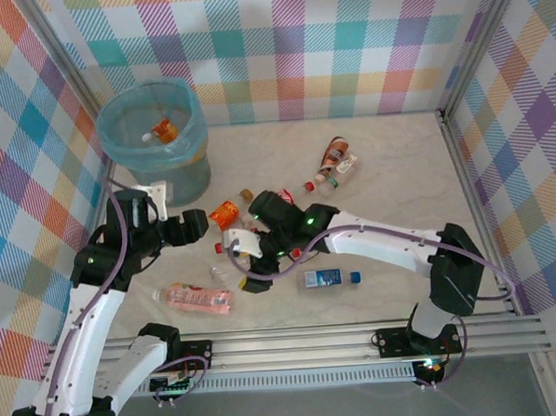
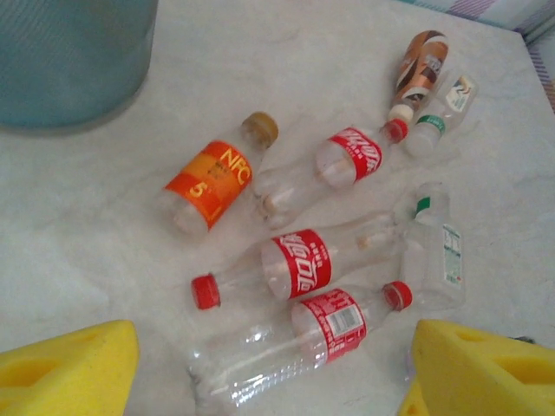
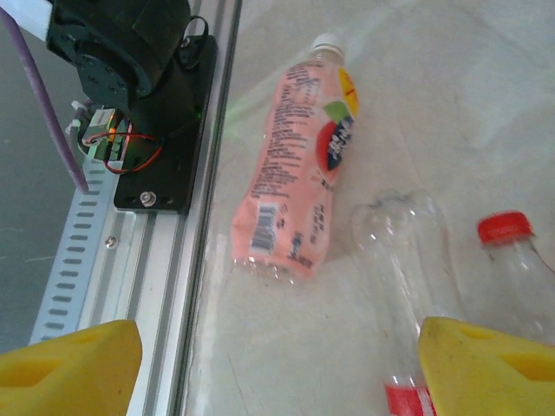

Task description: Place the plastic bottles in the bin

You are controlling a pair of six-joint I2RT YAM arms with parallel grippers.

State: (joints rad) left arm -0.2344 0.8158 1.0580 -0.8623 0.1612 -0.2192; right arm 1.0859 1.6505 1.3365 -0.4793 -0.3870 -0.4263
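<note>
At the far left of the tabletop (image 1: 397, 164) the bin (image 1: 179, 181) stands upright. One binned bottle (image 1: 165, 131) with an orange label lies inside on the blue liner. Just in front of the bin is the left pincer (image 2: 273, 371). Its yellow fingers (image 2: 65, 368) are spread wide with nothing between them, and its camera looks over a cluster of bottles lying on the tabletop. The orange bottle (image 2: 212, 178), with a brownish cap, is the one in that cluster nearest the bin. Toward the front, the pink bottle (image 1: 194, 298) lies on its side near the rail (image 3: 173, 286), apart from the cluster.

Right of the orange bottle, three red bottles (image 2: 299, 260) lie close together on their sides. The right pincer (image 3: 277, 368) is held over the middle of the tabletop, its fingers also spread and empty. Below it lie a clear bottle (image 3: 408, 251) and, just beside that, a red cap (image 3: 505, 227) on another bottle.

Further right, the blue bottle (image 1: 326, 278) lies alone toward the front. At the far right of the cluster, the brown bottle (image 1: 334, 152) and the green-label bottle (image 1: 343, 170) lie side by side. Whether they touch, I cannot tell.
</note>
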